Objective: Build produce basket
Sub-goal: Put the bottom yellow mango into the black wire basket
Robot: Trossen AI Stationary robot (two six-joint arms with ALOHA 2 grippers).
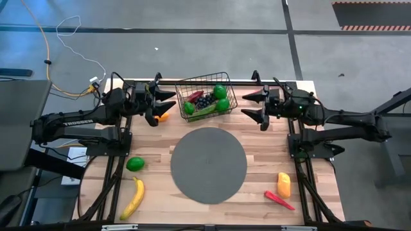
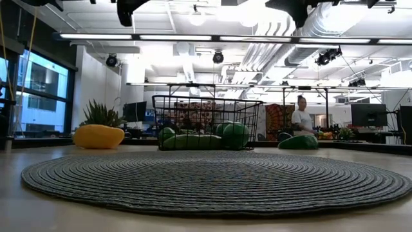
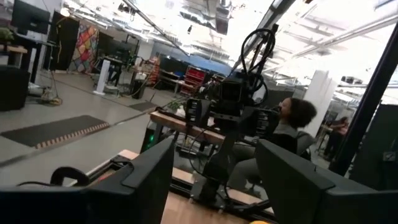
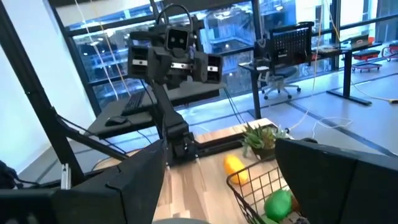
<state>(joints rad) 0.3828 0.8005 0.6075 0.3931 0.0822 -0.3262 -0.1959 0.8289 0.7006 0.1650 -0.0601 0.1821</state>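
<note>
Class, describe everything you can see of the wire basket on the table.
The basket is rectangular, of thin black wire mesh with see-through grid sides and an open top. It stands upright at the table's far edge, between the two arms, just beyond the round grey mat. Inside lie green limes, dark grapes, a cucumber and a red piece. No tool touches it.

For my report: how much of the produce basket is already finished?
Done: basket holds limes, grapes and a red piece. In hand: nothing; left pincer and right pincer stand open beside it. Left: banana, lime, chilli, orange-yellow pieces.
</note>
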